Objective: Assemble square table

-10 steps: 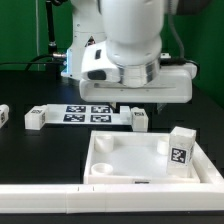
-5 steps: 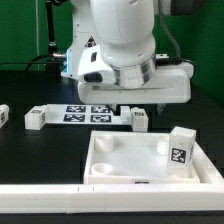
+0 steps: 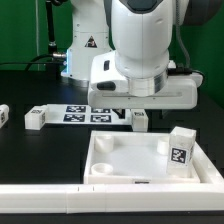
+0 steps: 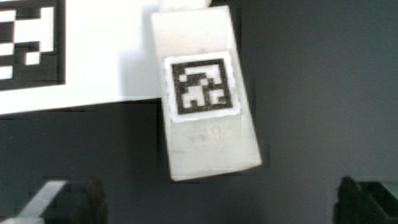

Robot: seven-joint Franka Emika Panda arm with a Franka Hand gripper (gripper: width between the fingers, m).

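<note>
Pincer: the pincer (image 4: 214, 203) is released, jaws spread wide and holding nothing; the fingertips (image 4: 64, 200) stand on either side of the target leg, apart from it
Target leg: the target leg (image 4: 205, 95) is a short white block lying flat on the dark worktop (image 4: 329, 70), tag face up, just beside one end of the marker board (image 4: 36, 50); it lies near the worktop's middle, a little askew to the line between the jaws
Tabletop: the tabletop (image 3: 130, 162) lies rim up toward the worktop's front edge, at the exterior view's right, just behind the border bar (image 3: 50, 190)
Other legs: a second leg (image 3: 36, 118) lies off the marker board's far end; a third leg (image 3: 3, 113) is cut off by the exterior view's left edge; an upright leg (image 3: 180, 148) stands at the tabletop's corner on the exterior view's right; whether it is seated in a socket I cannot tell
Likely feel: rigid moulded plastic, probably light; smooth sides that may slip under a weak squeeze; not fragile
Where to hold: across the two long narrow sides, about mid-length, so the block hangs level; the wrist probably needs a small turn to square the pads to those sides
Caution: the marker board sits close against one side, so a finger coming down there could catch its edge
</note>
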